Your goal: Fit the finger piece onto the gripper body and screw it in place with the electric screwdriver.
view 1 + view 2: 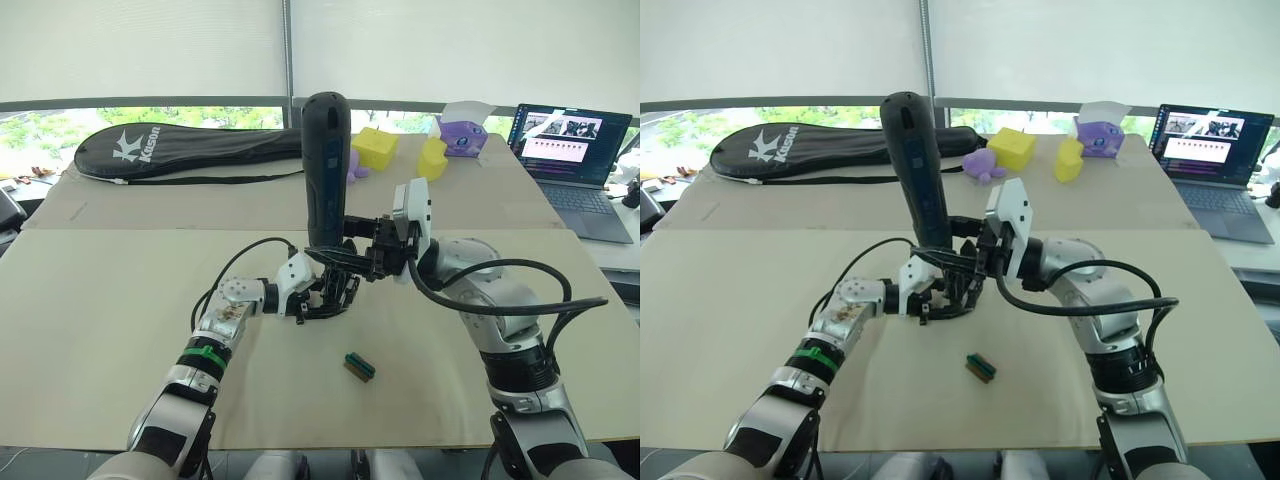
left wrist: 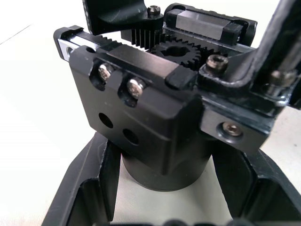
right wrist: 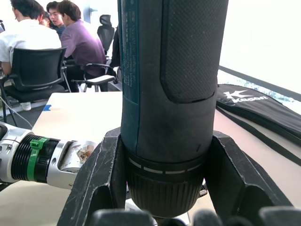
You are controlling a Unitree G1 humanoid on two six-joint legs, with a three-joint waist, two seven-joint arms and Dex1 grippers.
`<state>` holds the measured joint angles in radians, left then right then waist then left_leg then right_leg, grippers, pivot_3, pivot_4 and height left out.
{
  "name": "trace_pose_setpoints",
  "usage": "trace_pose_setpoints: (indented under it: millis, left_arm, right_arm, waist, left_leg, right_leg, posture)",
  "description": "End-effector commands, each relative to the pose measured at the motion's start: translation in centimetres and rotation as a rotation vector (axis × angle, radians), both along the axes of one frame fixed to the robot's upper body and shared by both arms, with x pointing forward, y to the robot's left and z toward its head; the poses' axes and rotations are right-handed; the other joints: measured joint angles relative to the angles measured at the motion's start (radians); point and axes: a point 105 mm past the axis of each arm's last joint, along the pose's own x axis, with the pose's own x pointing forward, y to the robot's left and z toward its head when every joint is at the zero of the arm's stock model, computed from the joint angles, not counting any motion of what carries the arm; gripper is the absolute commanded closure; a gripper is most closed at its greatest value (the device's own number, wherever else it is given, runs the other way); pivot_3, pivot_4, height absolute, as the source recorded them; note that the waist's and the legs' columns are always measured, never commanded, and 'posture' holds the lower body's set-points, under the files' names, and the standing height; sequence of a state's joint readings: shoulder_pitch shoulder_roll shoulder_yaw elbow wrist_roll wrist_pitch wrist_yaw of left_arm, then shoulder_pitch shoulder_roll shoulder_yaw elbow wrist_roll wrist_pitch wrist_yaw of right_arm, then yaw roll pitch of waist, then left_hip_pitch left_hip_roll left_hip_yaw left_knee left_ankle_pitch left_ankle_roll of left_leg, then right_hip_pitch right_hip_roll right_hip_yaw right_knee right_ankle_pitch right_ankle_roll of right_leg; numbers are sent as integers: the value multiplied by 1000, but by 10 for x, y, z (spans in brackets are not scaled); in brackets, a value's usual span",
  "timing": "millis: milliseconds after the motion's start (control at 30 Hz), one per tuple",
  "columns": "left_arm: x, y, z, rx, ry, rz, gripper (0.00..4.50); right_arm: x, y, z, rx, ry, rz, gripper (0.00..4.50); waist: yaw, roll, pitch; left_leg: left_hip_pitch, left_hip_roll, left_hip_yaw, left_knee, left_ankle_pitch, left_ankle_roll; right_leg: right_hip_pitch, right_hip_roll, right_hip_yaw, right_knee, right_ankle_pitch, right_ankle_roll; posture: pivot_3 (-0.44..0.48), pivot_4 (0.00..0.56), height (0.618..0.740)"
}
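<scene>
Left eye view: beige table [image 1: 100, 330], window blinds [image 1: 140, 45].

1. Both arms are silver-grey metal with black joint bands and looping black cables.
2. The left arm's wrist carries a bright green ring beside black ribbing.
3. Each hand, left hand [image 1: 322, 292] and right hand [image 1: 362, 258], has a white casing and two black fingers.
</scene>
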<state>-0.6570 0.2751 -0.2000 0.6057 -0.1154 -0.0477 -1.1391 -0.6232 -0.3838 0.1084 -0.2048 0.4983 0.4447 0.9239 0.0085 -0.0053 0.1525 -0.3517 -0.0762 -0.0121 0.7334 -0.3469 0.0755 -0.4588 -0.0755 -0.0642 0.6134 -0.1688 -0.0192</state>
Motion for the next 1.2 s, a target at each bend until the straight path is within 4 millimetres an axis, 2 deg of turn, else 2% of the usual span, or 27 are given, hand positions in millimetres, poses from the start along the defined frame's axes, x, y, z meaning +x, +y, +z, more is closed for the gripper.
trace_pose_setpoints:
  millis: [33, 367, 567, 933, 1100, 1200]
  left_arm:
    - [7, -2, 21, -24, -70, -6, 2209]
    - [6, -1, 21, -23, -74, -4, 2209]
    - [6, 0, 20, -23, -74, -2, 2209]
    - [5, -2, 20, -24, -77, -4, 2209]
    - [6, -2, 20, -23, -78, -3, 2209]
    - [6, -2, 21, -22, -78, -4, 2209]
  right_arm:
    - [12, -9, -35, -90, 148, -60, 2582]
    - [16, -13, -62, -240, 181, -61, 2582]
    - [20, -11, -57, -261, 148, -60, 2582]
    - [18, -10, -67, -326, 105, -40, 2582]
    - [20, -11, -67, -281, 187, -57, 2582]
    - [26, -14, -78, -340, 200, -90, 2582]
  waist:
    - [0, 0, 0]
    - [2, 1, -2]
    - [2, 1, -3]
    - [3, 0, -3]
    - [3, 1, -4]
    - [3, 1, -4]
  left_leg:
    - [0, 0, 0, 0, 0, 0]
    - [2, 0, 0, 0, 0, 0]
    - [3, 0, 0, 0, 0, 0]
    - [3, 0, 0, 0, 0, 0]
    - [3, 0, 0, 0, 0, 0]
    - [3, 0, 0, 0, 0, 0]
  right_leg:
    - [0, 0, 0, 0, 0, 0]
    - [2, 0, 1, 0, 0, 0]
    - [2, -1, 1, 0, 0, 0]
    - [2, -1, 2, 0, 0, 0]
    - [2, -1, 2, 0, 0, 0]
    - [2, -1, 2, 0, 0, 0]
  posture:
    - [0, 150, 740]
    - [0, 150, 740]
    - [0, 150, 740]
    - [0, 150, 740]
    - [0, 150, 740]
    - [0, 150, 740]
